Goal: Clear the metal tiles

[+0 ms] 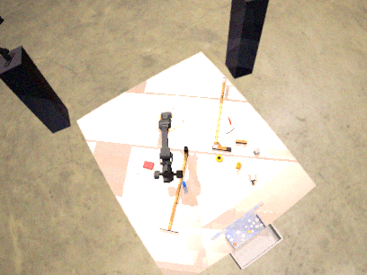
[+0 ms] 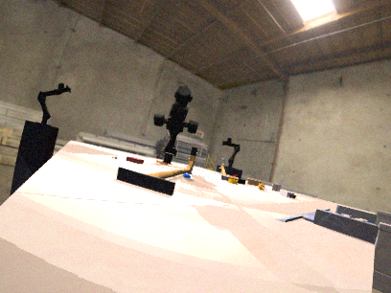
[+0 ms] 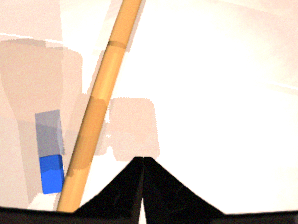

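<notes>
top view, twelve at the top, clock centred on the gripper. a red block (image 1: 148, 165) (image 2: 134, 160) is lying towards ten. the gripper (image 1: 167, 177) (image 2: 177, 125) (image 3: 142, 161) is hovering with fingers pressed together, pinching nothing. the long scraper (image 1: 178, 193) (image 2: 165, 173) (image 3: 97, 100) is resting on the table (image 1: 148, 108) (image 2: 192, 230) (image 3: 215, 100), blade pointing to six, handle end to one. a blue block (image 1: 183, 184) (image 2: 187, 175) (image 3: 51, 174) is sitting just beside its handle, towards four. a second long-handled tool (image 1: 219, 114) (image 2: 223, 169) is lying with its head towards two. out at four, tiles (image 1: 249, 232) are lying on the bench plate (image 1: 240, 228) (image 2: 345, 227), the catch box (image 1: 256, 248) (image 2: 383, 259) adjoining its far end.
</notes>
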You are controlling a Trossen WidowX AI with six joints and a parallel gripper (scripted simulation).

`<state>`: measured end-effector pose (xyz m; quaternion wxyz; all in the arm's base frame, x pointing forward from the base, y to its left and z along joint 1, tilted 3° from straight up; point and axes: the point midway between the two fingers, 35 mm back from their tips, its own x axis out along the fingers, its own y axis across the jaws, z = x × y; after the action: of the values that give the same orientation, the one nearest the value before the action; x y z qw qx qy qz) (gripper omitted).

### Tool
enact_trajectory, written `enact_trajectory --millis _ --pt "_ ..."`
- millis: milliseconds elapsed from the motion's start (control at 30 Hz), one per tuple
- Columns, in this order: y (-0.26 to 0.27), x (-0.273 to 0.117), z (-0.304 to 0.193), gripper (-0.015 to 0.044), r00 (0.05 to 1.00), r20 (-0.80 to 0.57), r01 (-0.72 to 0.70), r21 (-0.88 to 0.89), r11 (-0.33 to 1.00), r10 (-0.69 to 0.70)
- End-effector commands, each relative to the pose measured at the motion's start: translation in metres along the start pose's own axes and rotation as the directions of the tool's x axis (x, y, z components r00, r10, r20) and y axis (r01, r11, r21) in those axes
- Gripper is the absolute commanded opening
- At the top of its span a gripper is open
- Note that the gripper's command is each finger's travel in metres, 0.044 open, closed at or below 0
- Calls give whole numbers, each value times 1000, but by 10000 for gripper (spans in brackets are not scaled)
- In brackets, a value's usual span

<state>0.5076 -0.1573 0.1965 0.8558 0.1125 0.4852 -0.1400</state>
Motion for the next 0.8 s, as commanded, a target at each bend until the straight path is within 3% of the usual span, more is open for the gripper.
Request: enact_trajectory --millis 0,767 --pt "0 12 -4 0 1000 -8 -5 -10 1000 5" --pt "0 59 -23 0 1000 -20 -8 -37 999 8"
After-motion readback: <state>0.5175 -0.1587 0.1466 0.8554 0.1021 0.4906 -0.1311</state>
